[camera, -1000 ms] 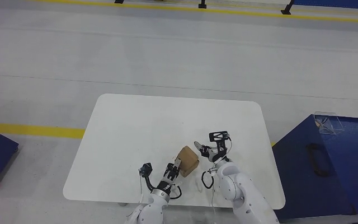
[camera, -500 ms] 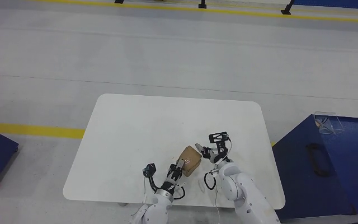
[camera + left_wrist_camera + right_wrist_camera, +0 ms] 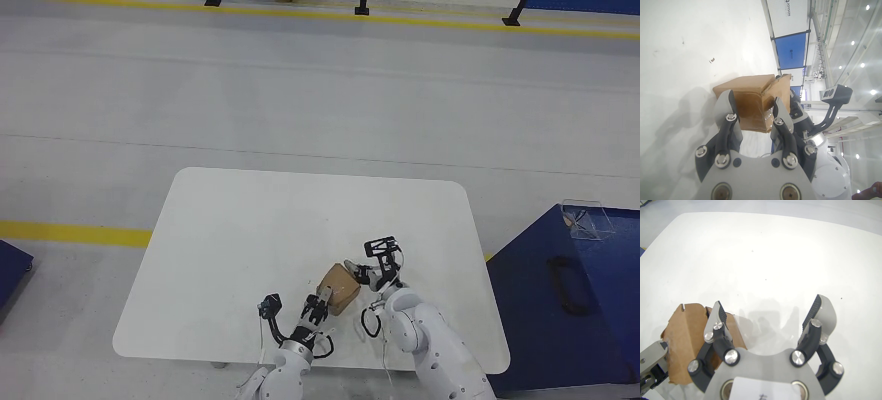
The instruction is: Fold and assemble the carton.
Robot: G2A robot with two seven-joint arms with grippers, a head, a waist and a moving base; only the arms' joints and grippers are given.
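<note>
A small brown carton (image 3: 338, 287) lies near the front edge of the white table (image 3: 300, 220), partly folded, with clear tape on one face. My left gripper (image 3: 320, 306) comes at it from the front. Its two fingers straddle a corner of the carton (image 3: 751, 98) and press on both sides, so the left gripper (image 3: 754, 108) is shut on it. My right gripper (image 3: 368, 268) stands open just to the right of the carton. In the right wrist view, one finger of the right gripper (image 3: 768, 311) lies against the carton (image 3: 687, 332), with bare table between the fingers.
A blue platform (image 3: 570, 290) stands off the table's right side with a clear tray on top. The table's back and left parts offer free room. The front edge is close behind both grippers.
The carton has turned and shifted slightly to the right in the left gripper. The right gripper has moved left, closer to the carton.
</note>
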